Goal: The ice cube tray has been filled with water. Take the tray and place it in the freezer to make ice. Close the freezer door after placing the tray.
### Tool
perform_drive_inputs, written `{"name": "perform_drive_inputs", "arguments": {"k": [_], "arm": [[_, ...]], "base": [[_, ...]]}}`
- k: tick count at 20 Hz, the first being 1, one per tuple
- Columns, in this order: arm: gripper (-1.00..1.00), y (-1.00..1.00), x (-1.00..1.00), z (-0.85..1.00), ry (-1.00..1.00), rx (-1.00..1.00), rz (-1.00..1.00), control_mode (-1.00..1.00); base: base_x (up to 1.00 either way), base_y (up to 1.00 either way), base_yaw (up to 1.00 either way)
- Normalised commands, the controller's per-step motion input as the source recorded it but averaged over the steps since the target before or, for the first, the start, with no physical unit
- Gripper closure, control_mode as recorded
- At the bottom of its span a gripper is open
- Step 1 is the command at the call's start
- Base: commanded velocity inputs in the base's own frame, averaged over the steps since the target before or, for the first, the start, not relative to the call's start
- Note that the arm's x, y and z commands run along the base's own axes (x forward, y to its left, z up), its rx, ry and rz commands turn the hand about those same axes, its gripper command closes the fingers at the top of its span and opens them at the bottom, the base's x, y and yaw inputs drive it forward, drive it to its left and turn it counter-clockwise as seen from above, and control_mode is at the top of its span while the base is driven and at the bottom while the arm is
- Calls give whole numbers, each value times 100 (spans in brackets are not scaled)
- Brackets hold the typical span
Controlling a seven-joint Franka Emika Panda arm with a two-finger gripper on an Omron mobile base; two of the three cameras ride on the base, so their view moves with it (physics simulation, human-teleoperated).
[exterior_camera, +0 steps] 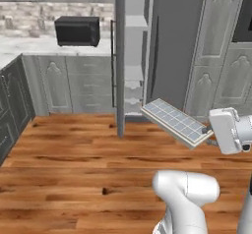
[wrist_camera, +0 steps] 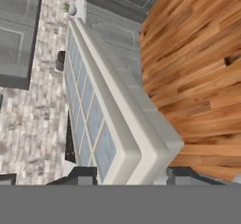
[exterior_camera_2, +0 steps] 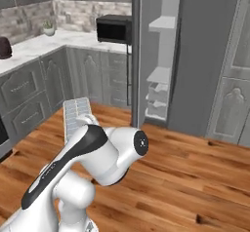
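Tool (wrist_camera: 127, 173) clenched on one short end of the flat whitish ice cube tray (exterior_camera: 175, 122), its blue-grey water cells (wrist_camera: 89, 119) tilted, held in the air above the wooden plank floor (exterior_camera: 74, 179) just before the tall dark grey freezer (exterior_camera: 174, 41), whose narrow left door (exterior_camera: 119, 56) stands open on pale shelves (exterior_camera_2: 160, 75); a black boxy microwave (exterior_camera: 77, 31) apparently sits on the pale counter (exterior_camera: 29, 46) beyond.

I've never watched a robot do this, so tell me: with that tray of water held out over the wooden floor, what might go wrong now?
1. The ice cube tray is tilted and gripped only at one end by the gripper, so the water could spill onto the floor.
2. The open freezer door stands edge-on beside the shelves; the long tray could clip it going in.
3. Held by its end, the tray might slip or twist in the jaws.
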Motion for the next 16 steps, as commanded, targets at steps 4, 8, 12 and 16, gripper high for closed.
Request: {"name": "perform_drive_inputs", "arguments": {"k": [4,8,12,16], "arm": [[100,0,0,0,0,0,0,100],[100,0,0,0,0,0,0,100],[100,0,0,0,0,0,0,100],[100,0,0,0,0,0,0,100]], "base": [[2,11,-38],[5,17,-37],[11,32,-32],[31,46,-21]]}}
